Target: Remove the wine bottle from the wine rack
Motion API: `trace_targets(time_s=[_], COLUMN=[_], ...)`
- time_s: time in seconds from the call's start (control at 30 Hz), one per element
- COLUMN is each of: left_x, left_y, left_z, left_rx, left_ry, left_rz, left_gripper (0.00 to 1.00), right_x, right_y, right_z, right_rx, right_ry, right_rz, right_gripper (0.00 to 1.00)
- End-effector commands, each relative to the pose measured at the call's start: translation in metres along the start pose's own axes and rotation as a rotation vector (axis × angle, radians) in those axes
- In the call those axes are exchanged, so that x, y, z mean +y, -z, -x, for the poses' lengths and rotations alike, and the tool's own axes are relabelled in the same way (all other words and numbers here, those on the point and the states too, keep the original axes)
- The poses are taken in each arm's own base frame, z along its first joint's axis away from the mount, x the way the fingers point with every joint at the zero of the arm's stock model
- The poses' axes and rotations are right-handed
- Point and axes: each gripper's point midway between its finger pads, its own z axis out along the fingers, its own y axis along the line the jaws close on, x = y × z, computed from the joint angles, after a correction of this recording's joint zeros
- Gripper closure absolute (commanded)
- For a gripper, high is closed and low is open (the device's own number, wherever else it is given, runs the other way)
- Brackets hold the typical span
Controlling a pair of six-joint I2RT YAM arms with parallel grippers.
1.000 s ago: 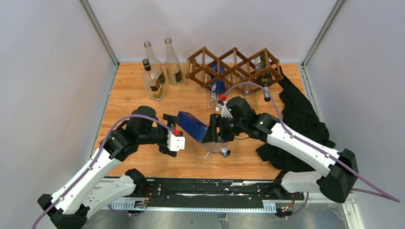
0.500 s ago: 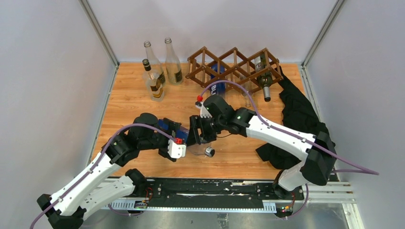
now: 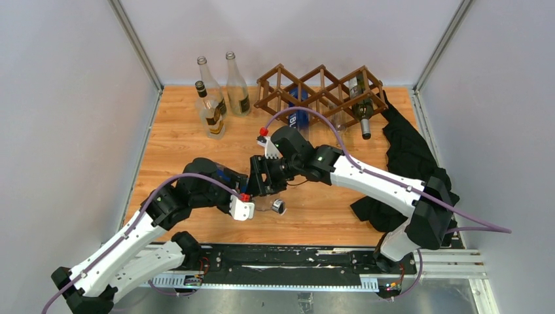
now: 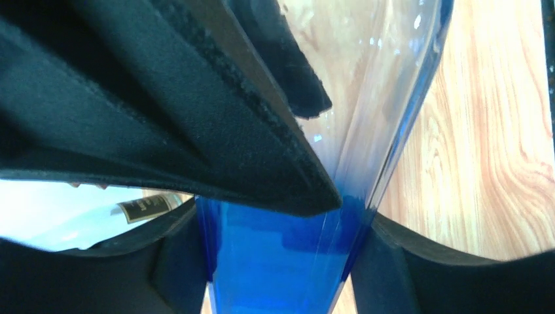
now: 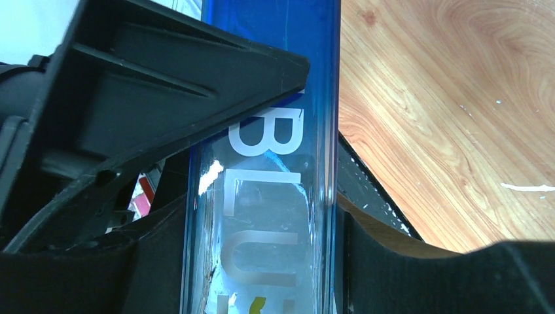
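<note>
The wine bottle point(image 3: 277, 207), square blue glass with a clear neck and silver cap, lies nearly level above the table, cap toward the near edge. Both grippers meet on it. My right gripper point(image 3: 263, 180) is shut on its lettered body point(image 5: 262, 216), with a pad on each side. My left gripper point(image 3: 246, 188) is closed on the blue end point(image 4: 281, 261), and its fingers point(image 4: 393, 268) press both flanks. Most of the bottle is hidden under the two grippers in the top view. The wine rack point(image 3: 321, 90), a brown lattice, stands at the back.
The rack still carries a blue bottle point(image 3: 299, 112) and a dark bottle point(image 3: 361, 108) with its neck poking out. Three glass bottles point(image 3: 216, 101) stand at the back left. A black cloth point(image 3: 409, 160) covers the table's right side, under the right arm.
The right arm carried the blue bottle left. The left gripper, open a second ago, moved onto the bottle's blue end and closed against it.
</note>
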Motion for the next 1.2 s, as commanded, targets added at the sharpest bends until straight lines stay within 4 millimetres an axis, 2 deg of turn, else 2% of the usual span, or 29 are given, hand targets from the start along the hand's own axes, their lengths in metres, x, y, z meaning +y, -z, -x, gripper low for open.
trace_targets(time_s=[0.0, 0.03, 0.1, 0.17, 0.2, 0.23, 0.4, 0.57, 0.7, 0.9, 0.97, 1.17], left_x=[0.004, 0.005, 0.009, 0.013, 0.016, 0.02, 0.037, 0.051, 0.063, 0.071, 0.074, 0.079], left_y=[0.001, 0.001, 0.003, 0.006, 0.007, 0.008, 0.014, 0.02, 0.026, 0.033, 0.037, 0.049], left_z=[0.004, 0.005, 0.006, 0.009, 0.01, 0.011, 0.023, 0.036, 0.051, 0.084, 0.094, 0.122], left_rx=[-0.013, -0.013, -0.014, -0.018, -0.023, -0.028, -0.078, -0.126, -0.18, -0.286, -0.321, -0.401], left_ry=[-0.04, -0.044, -0.052, -0.044, -0.033, -0.021, 0.088, 0.232, 0.343, 0.522, 0.559, 0.643], left_rz=[0.019, 0.021, 0.033, 0.053, 0.07, 0.094, 0.185, 0.23, 0.256, 0.188, 0.17, 0.103], left_gripper=[0.39, 0.48, 0.72, 0.92, 0.99, 1.0, 1.0, 1.0, 1.0, 1.0, 1.0, 1.0], right_x=[0.068, 0.067, 0.063, 0.058, 0.053, 0.051, 0.036, 0.02, 0.011, 0.003, 0.006, 0.036], right_y=[0.021, 0.022, 0.025, 0.034, 0.036, 0.041, 0.075, 0.105, 0.119, 0.125, 0.127, 0.133], right_z=[0.029, 0.028, 0.026, 0.026, 0.025, 0.026, 0.029, 0.022, 0.014, 0.01, 0.011, 0.017], right_rx=[-0.102, -0.101, -0.106, -0.136, -0.143, -0.159, -0.277, -0.364, -0.392, -0.423, -0.44, -0.508], right_ry=[0.138, 0.139, 0.144, 0.158, 0.157, 0.161, 0.17, 0.192, 0.215, 0.339, 0.385, 0.556], right_rz=[0.217, 0.213, 0.198, 0.178, 0.169, 0.163, 0.117, 0.067, 0.039, 0.016, 0.029, 0.17], right_gripper=[0.96, 0.86, 0.58, 0.23, 0.16, 0.12, 0.05, 0.02, 0.01, 0.0, 0.0, 0.0])
